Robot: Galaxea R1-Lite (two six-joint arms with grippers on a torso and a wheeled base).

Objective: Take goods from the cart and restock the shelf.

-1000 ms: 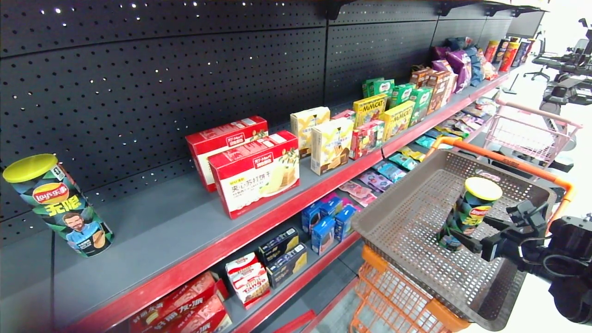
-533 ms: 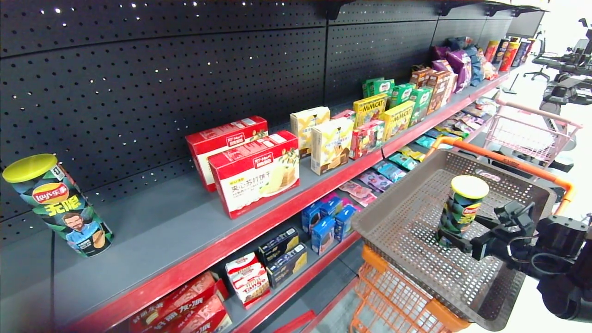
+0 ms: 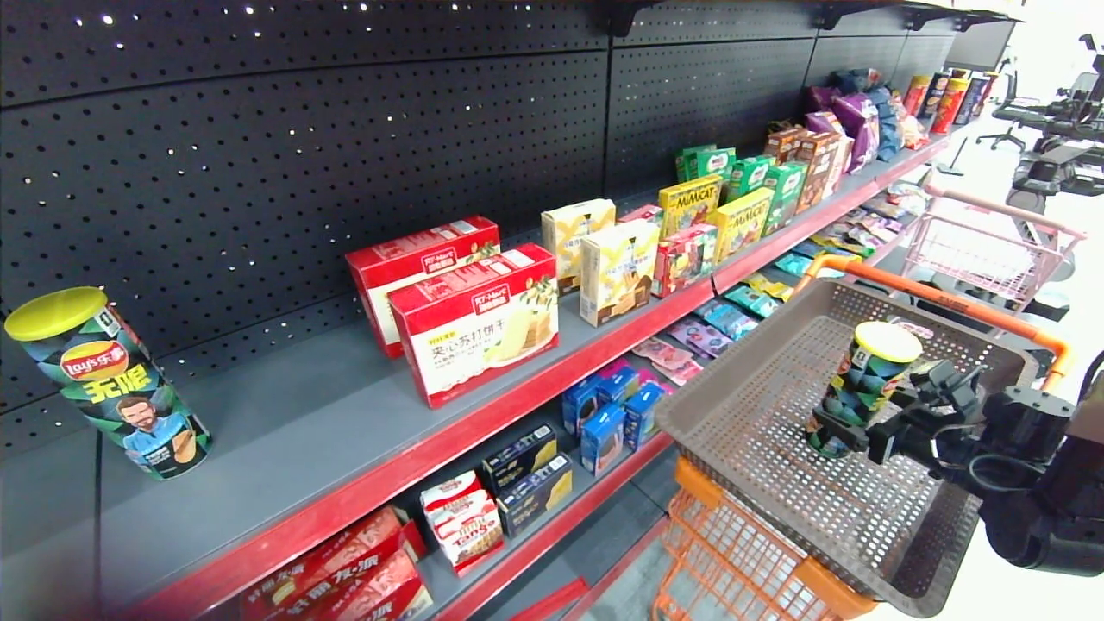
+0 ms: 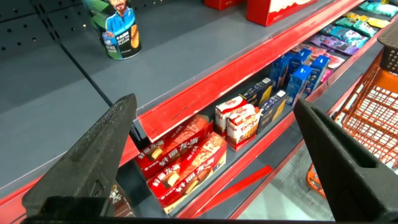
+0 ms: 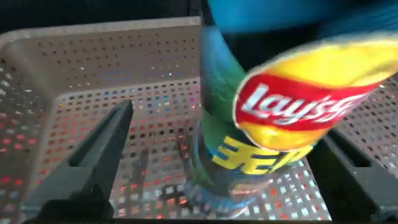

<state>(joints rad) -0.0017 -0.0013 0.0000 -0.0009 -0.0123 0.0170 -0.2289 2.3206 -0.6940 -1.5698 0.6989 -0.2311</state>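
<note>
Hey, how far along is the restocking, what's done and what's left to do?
Done: one chip can stands on the grey shelf. In hand: the right end effector is open around a second can standing in the cart basket, not yet gripped. Left: close, lift and set it on the shelf. The left end effector is open and empty.

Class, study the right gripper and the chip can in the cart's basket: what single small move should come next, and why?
Probably shut the right gripper on the chip can. Its fingers stand open on either side of the can in the basket, a gap showing beside it, so nothing is gripped yet.
</note>
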